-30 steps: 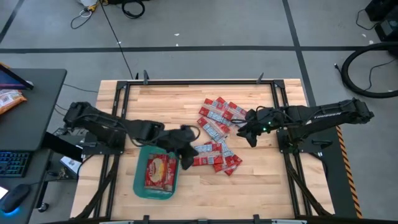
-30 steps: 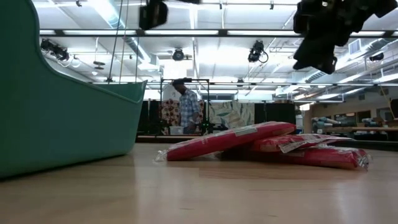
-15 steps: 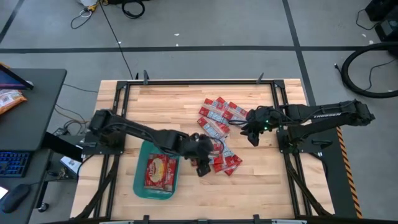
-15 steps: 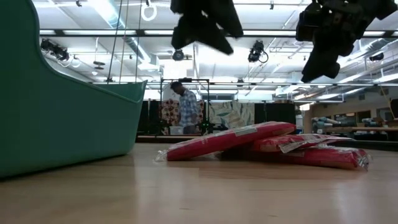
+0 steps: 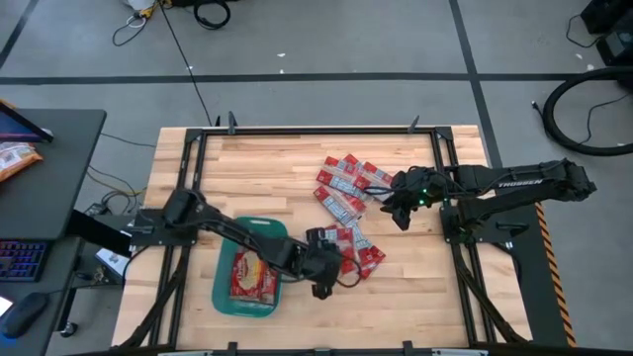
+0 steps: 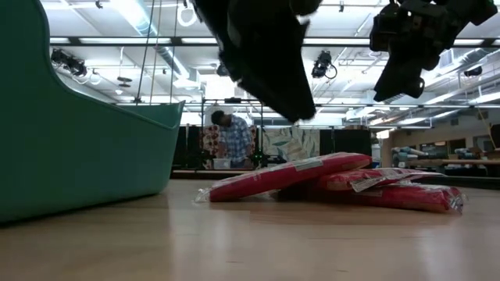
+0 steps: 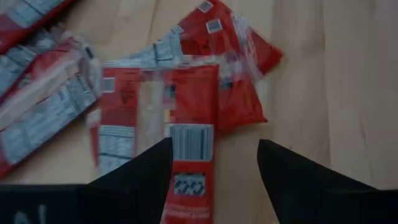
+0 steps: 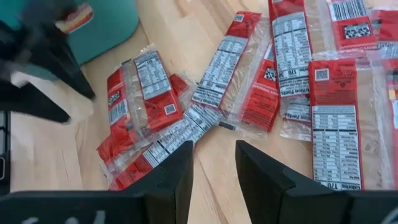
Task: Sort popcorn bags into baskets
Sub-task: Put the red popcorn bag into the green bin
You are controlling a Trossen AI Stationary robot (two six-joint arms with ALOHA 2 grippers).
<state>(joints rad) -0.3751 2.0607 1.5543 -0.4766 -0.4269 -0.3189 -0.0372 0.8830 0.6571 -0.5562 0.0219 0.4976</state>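
Left end effector (image 7: 214,171) above barcode-labelled packet (image 7: 186,118).

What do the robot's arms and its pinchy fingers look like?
Both arms are dark, nearly black, built from slim jointed segments. The right arm carries white lettering along its side and a small green light near the wrist. The left arm looks plain black. The left gripper and the right gripper each end in two flat, pointed black fingers.
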